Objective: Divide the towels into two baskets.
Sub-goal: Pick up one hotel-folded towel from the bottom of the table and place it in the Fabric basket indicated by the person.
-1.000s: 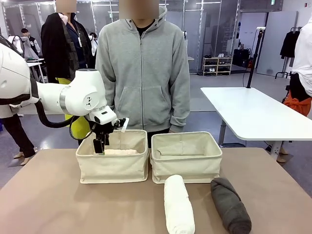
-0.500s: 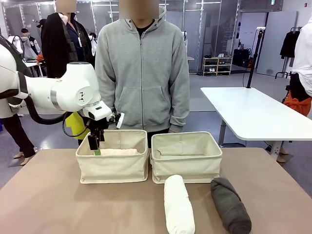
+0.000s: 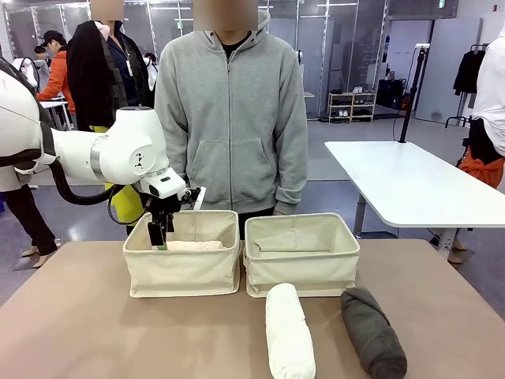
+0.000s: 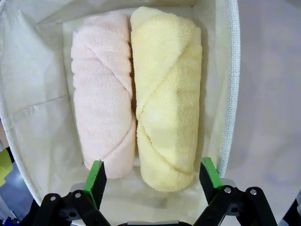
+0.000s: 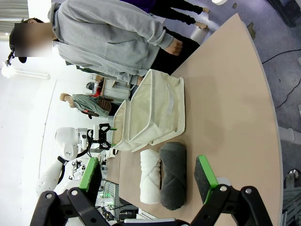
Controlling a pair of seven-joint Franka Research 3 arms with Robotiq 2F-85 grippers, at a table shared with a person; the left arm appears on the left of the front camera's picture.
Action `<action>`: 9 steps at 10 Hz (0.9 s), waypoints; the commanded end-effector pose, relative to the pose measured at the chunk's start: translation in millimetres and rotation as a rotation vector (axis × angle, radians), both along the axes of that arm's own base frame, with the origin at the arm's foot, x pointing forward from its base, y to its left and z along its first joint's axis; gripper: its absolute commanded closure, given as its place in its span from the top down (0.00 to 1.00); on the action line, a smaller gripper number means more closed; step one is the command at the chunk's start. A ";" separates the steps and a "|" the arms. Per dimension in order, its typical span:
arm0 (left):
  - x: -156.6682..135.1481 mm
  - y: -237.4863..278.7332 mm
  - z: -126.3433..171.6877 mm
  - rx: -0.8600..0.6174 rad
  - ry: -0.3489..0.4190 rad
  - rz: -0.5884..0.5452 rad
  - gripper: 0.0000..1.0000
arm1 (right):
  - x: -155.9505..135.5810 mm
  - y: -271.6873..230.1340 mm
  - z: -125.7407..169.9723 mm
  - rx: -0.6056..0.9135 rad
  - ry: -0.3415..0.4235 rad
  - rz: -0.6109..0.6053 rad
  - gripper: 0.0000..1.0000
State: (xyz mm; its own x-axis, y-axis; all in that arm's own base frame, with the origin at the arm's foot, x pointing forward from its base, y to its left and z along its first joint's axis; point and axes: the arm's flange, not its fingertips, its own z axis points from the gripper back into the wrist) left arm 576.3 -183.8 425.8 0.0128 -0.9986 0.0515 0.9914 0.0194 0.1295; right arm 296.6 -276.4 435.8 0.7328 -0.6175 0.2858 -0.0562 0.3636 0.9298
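Front view: tan table [image 3: 79, 332] bears white towel [image 3: 289, 332]; white table [image 3: 410, 181] stands beyond.

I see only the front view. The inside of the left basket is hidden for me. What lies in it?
Observer: In the left wrist view, the pink towel and the yellow towel lie side by side in the left basket, touching.
Operator: Does the left gripper hold one?
Observer: No. The left gripper is open above them, jaws empty.
Operator: And the right gripper?
Observer: The right gripper is open and empty, facing the white towel and the grey towel on the table.
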 end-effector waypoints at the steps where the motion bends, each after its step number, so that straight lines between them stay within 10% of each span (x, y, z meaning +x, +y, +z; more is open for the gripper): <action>1: 1.1 2.4 2.9 0.009 -0.006 -0.012 1.00 | -2.3 0.9 2.6 0.003 -0.010 0.000 1.00; 4: 0.3 0.0 0.7 0.000 -0.001 0.000 1.00 | -2.3 0.9 2.6 0.003 -0.010 0.000 1.00; 6: -28.4 47.5 55.2 -0.163 -0.017 0.173 1.00 | -2.3 0.9 2.6 0.003 -0.010 0.000 1.00; 9: -85.4 135.2 67.7 -0.546 0.166 0.319 1.00 | -2.3 0.9 2.6 0.003 -0.010 0.000 1.00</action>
